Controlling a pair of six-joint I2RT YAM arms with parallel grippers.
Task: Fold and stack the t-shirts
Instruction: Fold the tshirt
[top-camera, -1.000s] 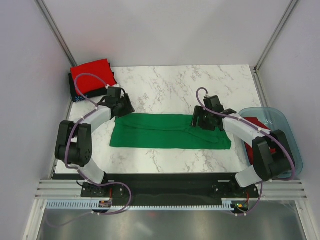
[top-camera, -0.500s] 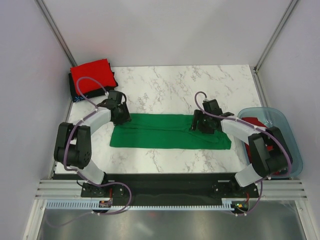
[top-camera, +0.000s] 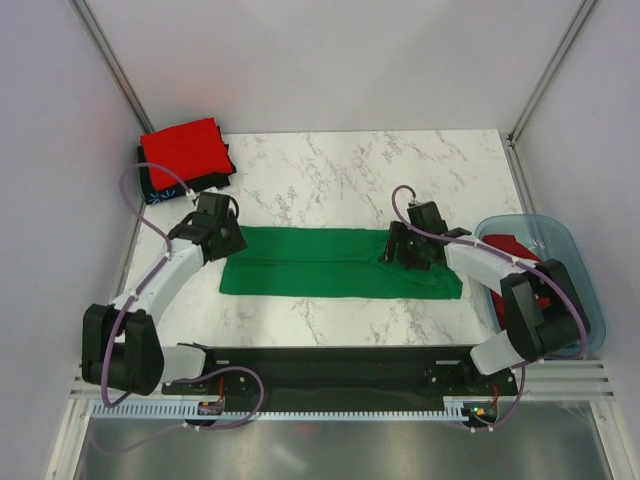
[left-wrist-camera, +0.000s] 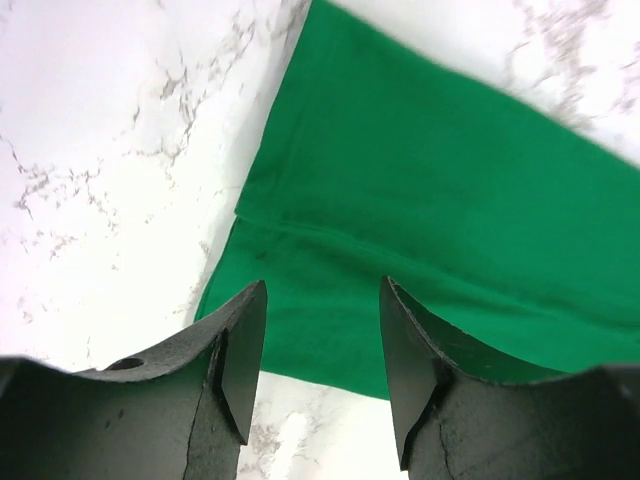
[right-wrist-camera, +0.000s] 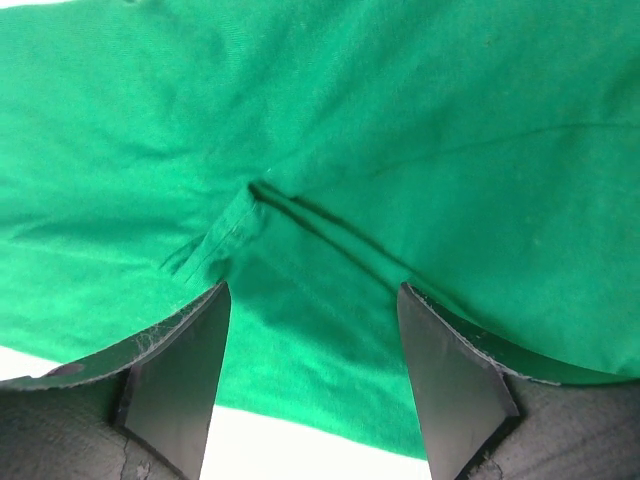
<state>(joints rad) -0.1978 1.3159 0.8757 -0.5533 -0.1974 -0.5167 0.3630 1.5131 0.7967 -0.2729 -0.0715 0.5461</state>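
Top external view: the green t-shirt lies as a long folded band across the middle of the surface. My left fingers are over its left end, my right fingers right of centre. Both pairs stand parted, holding nothing.

The right wrist view alone shows a sleeve hem and crease between my fingers. Pinching there could catch only the top layer and drag the fold open. The left wrist view puts me near the cloth's corner, where I could miss it.

Only the top view shows the red t-shirt stack at upper left and the blue tub at right.
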